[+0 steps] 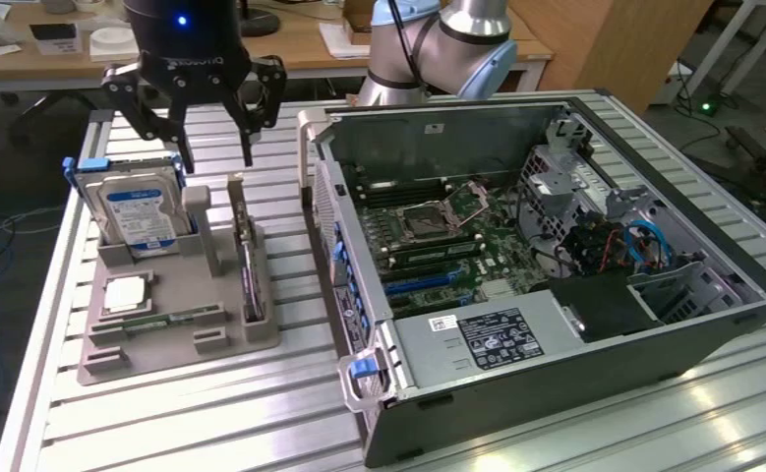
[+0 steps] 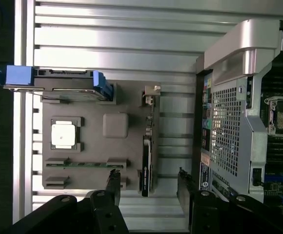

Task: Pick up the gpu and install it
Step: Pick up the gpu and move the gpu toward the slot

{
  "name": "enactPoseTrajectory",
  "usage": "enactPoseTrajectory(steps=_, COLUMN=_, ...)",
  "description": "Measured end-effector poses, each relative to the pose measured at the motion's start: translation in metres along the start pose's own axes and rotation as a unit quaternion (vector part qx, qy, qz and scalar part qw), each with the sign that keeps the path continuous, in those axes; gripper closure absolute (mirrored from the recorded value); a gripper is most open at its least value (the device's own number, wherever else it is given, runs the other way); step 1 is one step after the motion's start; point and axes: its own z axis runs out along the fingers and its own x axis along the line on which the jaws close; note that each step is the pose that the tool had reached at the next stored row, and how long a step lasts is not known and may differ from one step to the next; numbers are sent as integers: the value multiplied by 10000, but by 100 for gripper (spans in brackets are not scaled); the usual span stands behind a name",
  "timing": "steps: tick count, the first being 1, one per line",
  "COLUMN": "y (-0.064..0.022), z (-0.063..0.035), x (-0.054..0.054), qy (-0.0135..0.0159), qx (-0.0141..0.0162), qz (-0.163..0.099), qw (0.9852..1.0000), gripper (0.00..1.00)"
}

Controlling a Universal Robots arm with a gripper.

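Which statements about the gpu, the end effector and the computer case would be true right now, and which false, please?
1. The gpu stands on its edge in the grey holder. True.
2. The end effector is shut on the gpu. False: it is open above the holder and holds nothing.
3. The computer case lies with its side open, so the motherboard shows. True.
4. The hard drive sits inside the computer case. False: it stands in the holder, on the exterior view's left of the gpu.
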Motion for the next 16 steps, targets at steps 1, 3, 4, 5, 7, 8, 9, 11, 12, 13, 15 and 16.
enactPoseTrajectory(steps=1, y=0, z=6, x=0, qy=1, qx=1, qz=0, qw=10000, gripper=41)
enactPoseTrajectory(steps=3, y=-1, z=15, x=3, qy=-1, qx=0, qz=24, qw=10000, gripper=41)
enactPoseTrajectory(steps=4, y=-1, z=16, x=3, qy=-1, qx=1, qz=41, qw=10000, gripper=41)
enactPoseTrajectory(steps=5, y=-1, z=18, x=3, qy=-1, qx=1, qz=46, qw=10000, gripper=41)
enactPoseTrajectory(steps=7, y=-1, z=22, x=4, qy=-1, qx=2, qz=47, qw=10000, gripper=41)
enactPoseTrajectory(steps=8, y=-1, z=24, x=4, qy=-2, qx=2, qz=48, qw=10000, gripper=41)
enactPoseTrajectory(steps=9, y=-1, z=25, x=4, qy=-1, qx=2, qz=48, qw=10000, gripper=41)
enactPoseTrajectory(steps=11, y=-1, z=31, x=4, qy=-2, qx=2, qz=48, qw=10000, gripper=41)
enactPoseTrajectory(steps=12, y=-2, z=34, x=4, qy=-2, qx=2, qz=48, qw=10000, gripper=41)
enactPoseTrajectory(steps=13, y=-2, z=36, x=4, qy=-2, qx=2, qz=48, qw=10000, gripper=41)
enactPoseTrajectory(steps=15, y=-2, z=44, x=4, qy=-2, qx=2, qz=48, qw=10000, gripper=41)
enactPoseTrajectory(steps=16, y=-2, z=47, x=4, qy=-2, qx=2, qz=48, qw=10000, gripper=41)
